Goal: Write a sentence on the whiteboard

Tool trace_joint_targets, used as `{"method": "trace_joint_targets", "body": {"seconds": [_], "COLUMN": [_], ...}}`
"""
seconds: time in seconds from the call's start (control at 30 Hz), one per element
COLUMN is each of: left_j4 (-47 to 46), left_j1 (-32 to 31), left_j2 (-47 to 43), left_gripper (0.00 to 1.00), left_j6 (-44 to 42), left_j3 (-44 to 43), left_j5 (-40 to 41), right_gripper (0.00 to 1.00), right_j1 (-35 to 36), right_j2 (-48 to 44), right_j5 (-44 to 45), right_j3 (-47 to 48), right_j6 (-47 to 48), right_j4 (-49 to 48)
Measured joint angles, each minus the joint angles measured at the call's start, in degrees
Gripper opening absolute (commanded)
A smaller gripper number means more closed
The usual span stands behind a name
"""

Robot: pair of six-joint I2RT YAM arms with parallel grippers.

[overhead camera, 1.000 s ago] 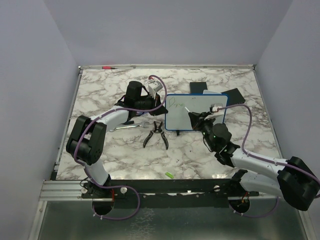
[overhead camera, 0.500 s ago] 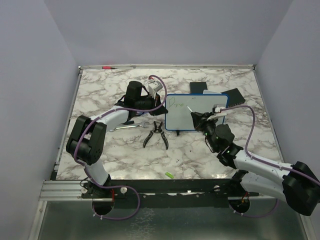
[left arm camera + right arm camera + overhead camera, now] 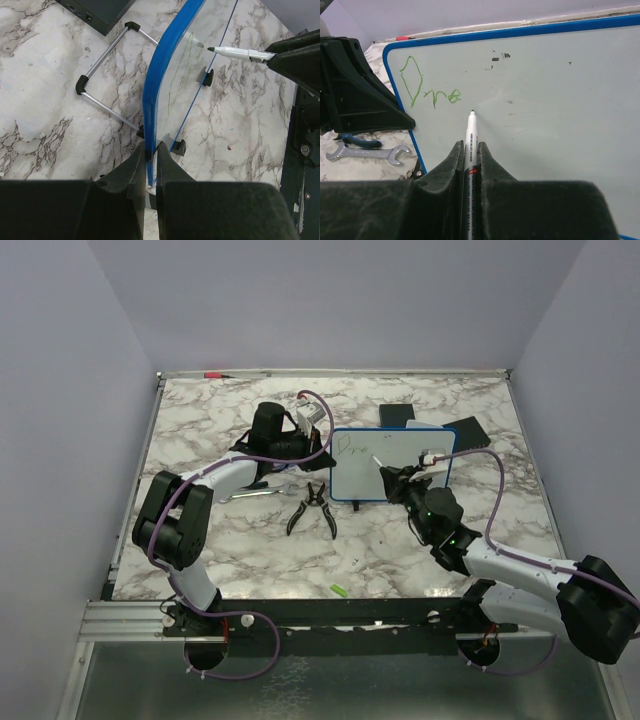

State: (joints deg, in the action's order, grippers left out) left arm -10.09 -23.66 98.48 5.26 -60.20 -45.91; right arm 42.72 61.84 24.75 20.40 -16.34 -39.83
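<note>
Gripping the marker (image 3: pixel 471 125), right tool (image 3: pixel 469 150) has shifted slightly; left tool (image 3: pixel 150 152) clamps whiteboard (image 3: pixel 545 100).

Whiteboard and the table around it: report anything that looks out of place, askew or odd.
A small green piece, perhaps the marker's cap, lies alone near the table's front edge. The whiteboard carries a few black specks near its top frame, apart from the green writing. Nothing else stands out.
</note>
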Motion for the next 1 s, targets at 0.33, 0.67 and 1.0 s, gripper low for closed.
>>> {"method": "trace_joint_targets", "body": {"seconds": [0.33,0.67,1.0], "left_j4": [0.0,0.0,0.0], "left_j1": [-0.04,-0.04,-0.04], "left_j2": [0.0,0.0,0.0], "left_gripper": [0.0,0.0,0.0], "left_j6": [-0.02,0.0,0.0], "left_j3": [0.0,0.0,0.0], "left_j5": [0.0,0.02,0.35], "right_gripper": [0.01,0.01,0.01], "right_j1": [0.0,0.02,0.02], "right_j2": [0.46,1.62,3.69], "right_j5": [0.04,0.76,0.35], "right_j3": [0.11,0.81,1.97], "right_j6": [1.01,1.01,0.98], "right_j4": [-1.07,-1.22,-2.21]}}
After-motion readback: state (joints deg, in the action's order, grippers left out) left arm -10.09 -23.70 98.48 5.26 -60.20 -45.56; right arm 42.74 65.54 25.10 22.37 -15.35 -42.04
